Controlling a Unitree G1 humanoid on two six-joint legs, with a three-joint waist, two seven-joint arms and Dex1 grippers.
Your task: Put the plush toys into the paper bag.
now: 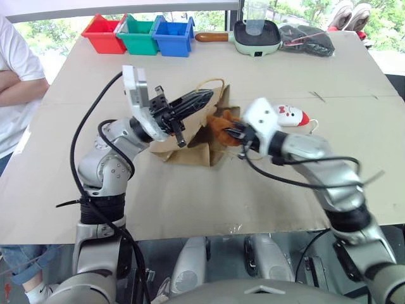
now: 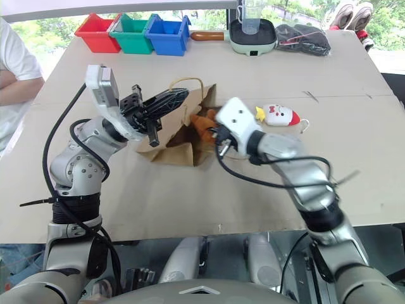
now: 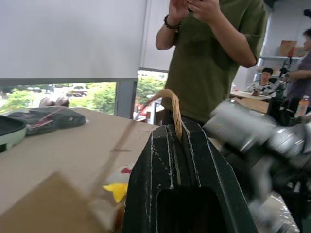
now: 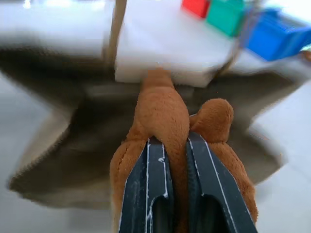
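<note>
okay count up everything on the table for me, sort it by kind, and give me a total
Plush toys: 2, the brown plush toy and the white plush toy
Paper bags: 1, the paper bag
Plastic bins: 3, the red bin, the green bin, the blue bin
Electric pans: 1, the green pan
Black cloth bundles: 1, the black bundle
Plastic cups: 1, the clear cup
Total: 9

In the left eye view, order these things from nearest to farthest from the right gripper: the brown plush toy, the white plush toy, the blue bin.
1. brown plush toy: pinched in the right gripper, at the paper bag's mouth.
2. white plush toy: on the table, to the robot's right.
3. blue bin: at the table's far edge.
</note>
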